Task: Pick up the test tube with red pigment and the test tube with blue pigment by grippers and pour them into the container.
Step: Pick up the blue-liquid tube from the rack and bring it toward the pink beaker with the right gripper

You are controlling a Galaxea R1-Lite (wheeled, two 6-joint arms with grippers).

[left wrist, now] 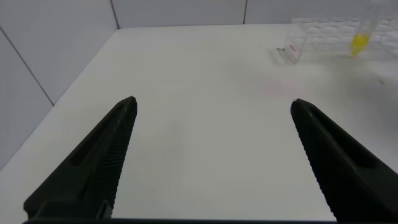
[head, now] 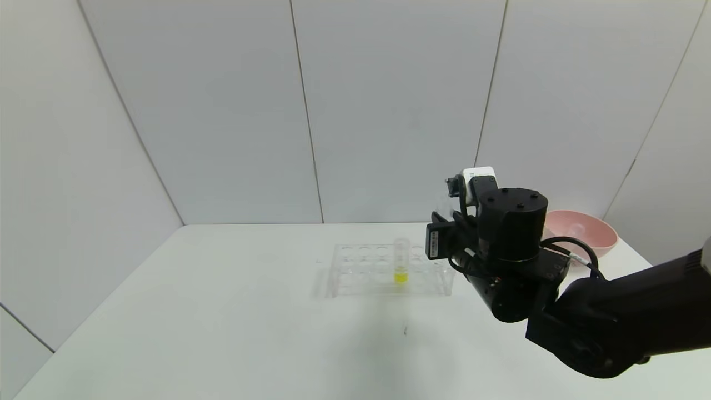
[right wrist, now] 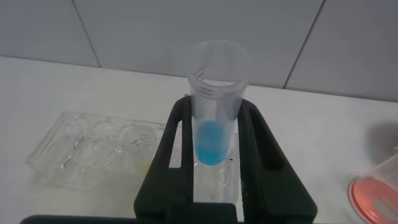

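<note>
White table (head: 222, 311), grey panel walls. My right gripper (right wrist: 214, 134) is clamped on the blue test tube (right wrist: 214, 102), held above the table; its long axis is upright, mouth up. I count one yellow tube (head: 400, 261) racked, one pink bowl (head: 583, 230). Left gripper (left wrist: 214, 155) spread wide, holding nothing, over bare table.

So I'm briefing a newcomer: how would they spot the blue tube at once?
Start at the clear rack on the white table; beside it hangs the right claw. The blue tube stands upright, clamped in that claw. Its liquid is blue, while the tube in the rack holds yellow.
</note>
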